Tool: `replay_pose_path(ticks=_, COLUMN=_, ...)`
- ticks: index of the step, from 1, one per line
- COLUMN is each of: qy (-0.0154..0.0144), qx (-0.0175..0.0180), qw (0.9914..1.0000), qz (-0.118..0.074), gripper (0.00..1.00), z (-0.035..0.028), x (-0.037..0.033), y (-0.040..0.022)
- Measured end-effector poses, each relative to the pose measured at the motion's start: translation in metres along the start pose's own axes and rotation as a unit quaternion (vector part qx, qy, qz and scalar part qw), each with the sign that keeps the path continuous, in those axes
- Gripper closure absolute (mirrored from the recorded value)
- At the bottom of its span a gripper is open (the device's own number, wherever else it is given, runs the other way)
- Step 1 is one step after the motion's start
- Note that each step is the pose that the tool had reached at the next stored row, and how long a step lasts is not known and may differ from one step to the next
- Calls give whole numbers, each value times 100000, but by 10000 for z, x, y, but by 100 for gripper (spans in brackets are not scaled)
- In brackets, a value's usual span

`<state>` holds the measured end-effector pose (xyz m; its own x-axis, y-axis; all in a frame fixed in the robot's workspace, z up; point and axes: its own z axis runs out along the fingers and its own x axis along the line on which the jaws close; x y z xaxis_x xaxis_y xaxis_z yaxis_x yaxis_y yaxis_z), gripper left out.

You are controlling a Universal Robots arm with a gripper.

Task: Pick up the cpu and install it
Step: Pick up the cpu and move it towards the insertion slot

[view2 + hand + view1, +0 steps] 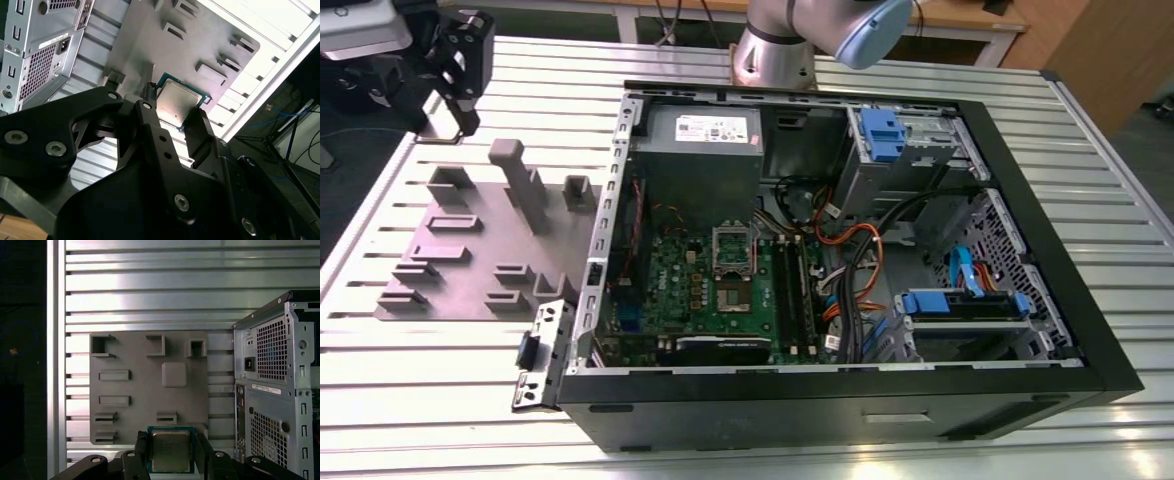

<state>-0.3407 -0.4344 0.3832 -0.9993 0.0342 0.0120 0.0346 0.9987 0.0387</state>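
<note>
My gripper (171, 462) is closed on the cpu (170, 450). The 2 fingers (141, 456) press on 2 opposite edges of the chip, and its metal top faces both wrist cameras. It sits squarely between my jaws, not beside them, with part of it sticking out past the fingertips. It is close to square, so I can make out no real long axis; its edges run in line with my fingers.

I hang above the grey tray (145, 390), with the chip lifted clear of it; below me lie the tray's low blocks and slots. Just beside the tray stands the case (270, 390), showing me its vented back panel.

In the exterior view I am at the top left corner, over the slatted table (400, 370). The board (700, 290) lies flat inside the open case, toward the exterior view's right of me. The silver socket frame (732, 247) sits on it, well apart from me. I judge the pick done and the install not yet begun.
</note>
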Motion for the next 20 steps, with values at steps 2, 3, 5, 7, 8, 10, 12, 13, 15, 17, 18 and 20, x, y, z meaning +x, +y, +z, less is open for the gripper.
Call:
replay_pose_path(ticks=2, qy=1, qx=1, qw=100000, qz=1, gripper=53, z=0, x=-5, y=0)
replay_pose_path(ticks=3, qy=-1, qx=-2, qw=100000, qz=1, gripper=53, z=0, x=-8, y=0)
replay_pose_path(ticks=5, qy=6, qx=4, qw=100000, qz=1, gripper=53, z=-1, x=-13, y=1)
replay_pose_path(ticks=7, qy=1, qx=1, qw=100000, qz=-1, gripper=53, z=0, x=-18, y=1)
replay_pose_path(ticks=8, qy=1, qx=0, qw=100000, qz=2, gripper=53, z=0, x=-20, y=1)
replay_pose_path(ticks=10, qy=2, qx=3, qw=100000, qz=1, gripper=53, z=-1, x=-25, y=1)
replay_pose_path(ticks=12, qy=1, qx=3, qw=100000, qz=0, gripper=53, z=-1, x=-28, y=1)
replay_pose_path(ticks=13, qy=2, qx=1, qw=100000, qz=1, gripper=53, z=-1, x=-28, y=1)
replay_pose_path(ticks=15, qy=0, qx=2, qw=100000, qz=0, gripper=53, z=0, x=-29, y=1)
replay_pose_path(ticks=17, qy=2, qx=3, qw=100000, qz=-4, gripper=53, z=-1, x=-34, y=1)
replay_pose_path(ticks=18, qy=2, qx=0, qw=100000, qz=-4, gripper=53, z=-1, x=-36, y=1)
replay_pose_path(ticks=20, qy=3, qx=3, qw=100000, qz=0, gripper=53, z=-1, x=-44, y=1)
